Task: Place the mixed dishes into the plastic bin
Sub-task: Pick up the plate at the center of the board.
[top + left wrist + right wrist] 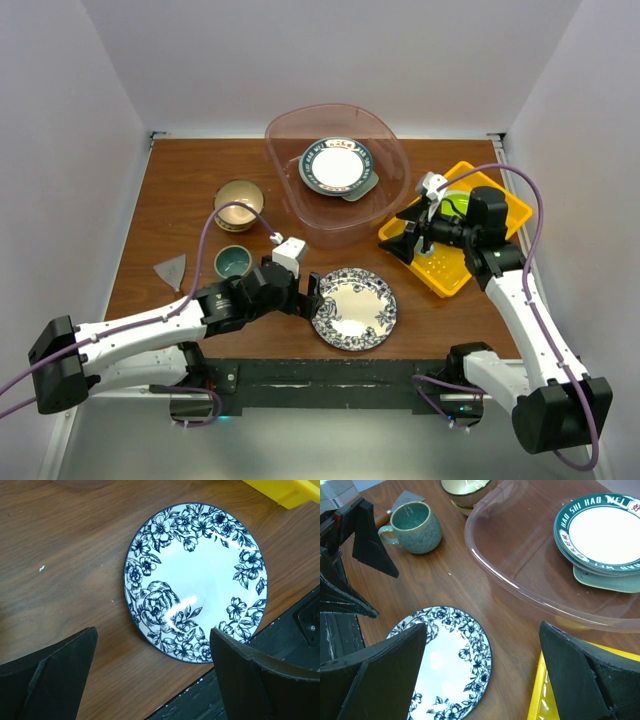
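The blue floral plate [354, 308] lies flat on the wooden table [180, 190] at its near edge, right in front of the left gripper [312, 297]. That gripper is spread wide with nothing between its fingers, and in the left wrist view the plate [196, 580] shows between and beyond the two black fingers, with no contact visible. Over to the right gripper [398, 232] — jaws wide apart too, holding nothing, hovering between the plate [445, 660] below it and the plastic bin [520, 595] just ahead. The bin [385, 215] stands further back on the table from both grippers, and in it sits a dark-rimmed plate [336, 165] on top of a pale mint tray [362, 190]. Out beyond the left gripper, to its left, a teal mug [234, 262] stands upright, with a tan bowl [239, 204] further back — both outside the bin. Under the right arm lies a yellow tray [450, 270].
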`<state>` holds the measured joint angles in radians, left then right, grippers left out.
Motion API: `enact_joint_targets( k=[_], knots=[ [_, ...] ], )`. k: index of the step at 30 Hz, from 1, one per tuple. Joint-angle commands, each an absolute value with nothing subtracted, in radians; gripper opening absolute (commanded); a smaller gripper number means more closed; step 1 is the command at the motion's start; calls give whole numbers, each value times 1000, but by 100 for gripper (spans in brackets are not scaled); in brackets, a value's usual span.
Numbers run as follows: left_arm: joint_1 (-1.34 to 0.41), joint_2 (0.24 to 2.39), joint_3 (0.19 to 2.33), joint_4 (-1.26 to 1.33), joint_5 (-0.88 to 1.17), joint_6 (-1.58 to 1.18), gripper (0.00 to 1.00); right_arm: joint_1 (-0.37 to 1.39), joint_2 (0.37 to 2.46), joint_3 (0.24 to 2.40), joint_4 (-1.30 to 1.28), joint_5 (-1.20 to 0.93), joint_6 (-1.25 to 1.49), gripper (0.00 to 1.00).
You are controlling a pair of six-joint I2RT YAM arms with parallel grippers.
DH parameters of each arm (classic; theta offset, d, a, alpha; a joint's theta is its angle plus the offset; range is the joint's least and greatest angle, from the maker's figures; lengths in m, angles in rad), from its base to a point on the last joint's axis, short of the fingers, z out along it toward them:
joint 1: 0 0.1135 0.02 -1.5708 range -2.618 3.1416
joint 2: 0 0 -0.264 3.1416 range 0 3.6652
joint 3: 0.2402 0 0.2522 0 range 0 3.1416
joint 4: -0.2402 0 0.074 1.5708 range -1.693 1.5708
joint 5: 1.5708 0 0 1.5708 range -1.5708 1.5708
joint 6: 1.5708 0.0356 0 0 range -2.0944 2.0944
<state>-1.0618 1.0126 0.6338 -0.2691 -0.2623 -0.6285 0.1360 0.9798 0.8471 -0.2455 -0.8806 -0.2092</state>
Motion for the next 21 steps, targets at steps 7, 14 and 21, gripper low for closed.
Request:
enact_joint_targets(
  k=[7,14,21],
  knots=[
    [-1066,1023,624,-207,-301,-634,100,129,991,839,-201,-864,-210,98],
    [-1066,1023,624,-207,-310,-627,99,129,1000,839,-202,-865,-213,98],
    [-1066,1051,637,-203,-314,-614,96,129,1008,842,-209,-867,-216,98]
  ],
)
